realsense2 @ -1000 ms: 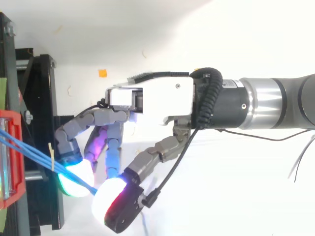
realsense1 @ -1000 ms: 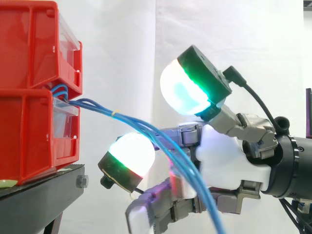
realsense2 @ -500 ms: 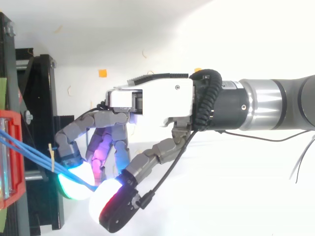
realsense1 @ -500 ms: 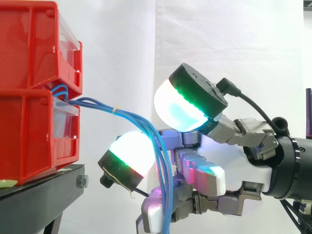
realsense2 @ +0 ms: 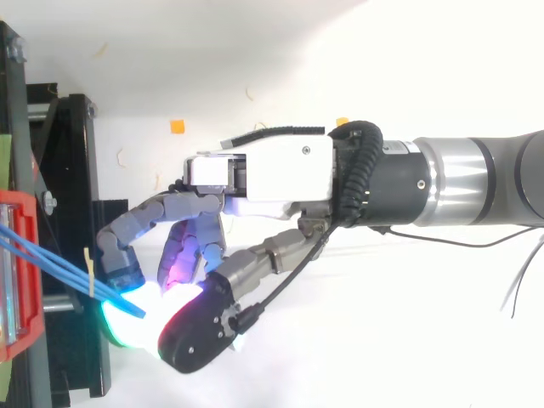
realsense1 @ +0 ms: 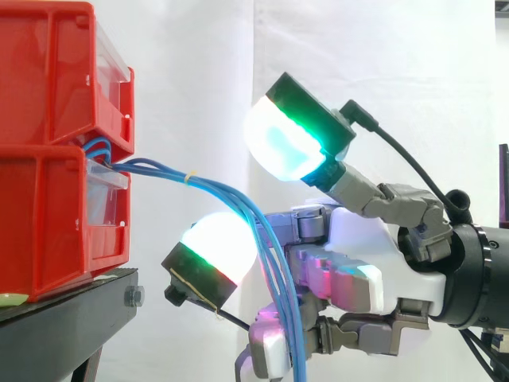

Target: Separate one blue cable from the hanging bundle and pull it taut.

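Off the front edge of the red bins [realsense1: 48, 215], the blue cable bundle [realsense1: 215, 191] now drops steeply past the hand [realsense1: 358, 239] instead of sweeping across it. It's slack, strands together. Whether the hand grips any, can't tell.

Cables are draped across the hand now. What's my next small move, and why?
Probably don't pull yet: I'd nudge the hand slightly sideways to single out one strand. The blue cables leave the red bins together and hang slack across it as one bundle.
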You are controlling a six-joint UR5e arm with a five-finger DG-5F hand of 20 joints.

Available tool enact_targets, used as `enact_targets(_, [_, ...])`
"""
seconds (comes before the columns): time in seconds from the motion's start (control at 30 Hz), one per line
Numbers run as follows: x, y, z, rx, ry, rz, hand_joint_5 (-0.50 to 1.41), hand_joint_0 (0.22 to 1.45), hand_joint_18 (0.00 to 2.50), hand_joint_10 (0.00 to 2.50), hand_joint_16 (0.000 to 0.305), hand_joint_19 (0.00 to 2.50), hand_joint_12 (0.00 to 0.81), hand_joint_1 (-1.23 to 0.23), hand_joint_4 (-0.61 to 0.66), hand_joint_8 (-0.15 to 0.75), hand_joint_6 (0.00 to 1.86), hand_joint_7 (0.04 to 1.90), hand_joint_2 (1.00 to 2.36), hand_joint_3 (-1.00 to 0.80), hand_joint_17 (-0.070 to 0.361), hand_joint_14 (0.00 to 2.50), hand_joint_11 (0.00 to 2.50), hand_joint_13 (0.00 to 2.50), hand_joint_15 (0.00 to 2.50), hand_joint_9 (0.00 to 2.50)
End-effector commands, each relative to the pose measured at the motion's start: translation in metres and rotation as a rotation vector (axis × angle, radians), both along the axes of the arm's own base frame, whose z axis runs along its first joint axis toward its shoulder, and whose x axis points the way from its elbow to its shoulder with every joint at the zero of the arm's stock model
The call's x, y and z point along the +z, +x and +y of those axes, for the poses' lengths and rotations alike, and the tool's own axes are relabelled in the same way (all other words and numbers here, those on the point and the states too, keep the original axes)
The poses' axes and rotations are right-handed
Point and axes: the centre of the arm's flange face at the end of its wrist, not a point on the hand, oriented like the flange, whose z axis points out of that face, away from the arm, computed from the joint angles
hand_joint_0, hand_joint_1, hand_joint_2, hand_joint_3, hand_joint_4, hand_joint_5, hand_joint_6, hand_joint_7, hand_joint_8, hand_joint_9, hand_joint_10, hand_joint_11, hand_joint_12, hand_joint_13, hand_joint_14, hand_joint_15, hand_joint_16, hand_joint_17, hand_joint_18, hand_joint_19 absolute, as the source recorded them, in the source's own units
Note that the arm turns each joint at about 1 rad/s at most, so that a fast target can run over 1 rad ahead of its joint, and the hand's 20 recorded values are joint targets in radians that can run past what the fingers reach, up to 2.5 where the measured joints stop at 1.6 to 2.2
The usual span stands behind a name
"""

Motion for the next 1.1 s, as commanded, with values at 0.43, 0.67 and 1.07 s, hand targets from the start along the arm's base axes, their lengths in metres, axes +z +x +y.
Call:
enact_targets(0.43, [-0.004, -0.004, 0.0, 0.009, 0.067, 0.043, 0.14, 0.74, 0.82, 0.01, 0.048, 0.48, 0.214, -0.78, 0.08, 0.094, 0.5, 1.23, 1.01, -0.37, 0.108, 0.01, 0.16, 1.17, 0.37, 1.78])
enact_targets(0.67, [-0.003, -0.004, 0.0, 0.013, 0.093, 0.046, 0.14, 0.74, 0.82, 0.01, 0.048, 0.49, 0.216, -0.79, 0.07, 0.1, 0.5, 1.23, 1.01, -0.32, 0.107, 0.02, 0.18, 1.17, 0.37, 1.78])
enact_targets(1.07, [0.007, 0.0, 0.003, 0.027, 0.125, 0.089, 0.14, 0.74, 0.84, 0.01, 0.046, 0.49, 0.218, -0.77, 0.06, 0.1, 0.5, 1.24, 1.01, -0.36, 0.105, 0.01, 0.19, 1.19, 0.38, 1.79])
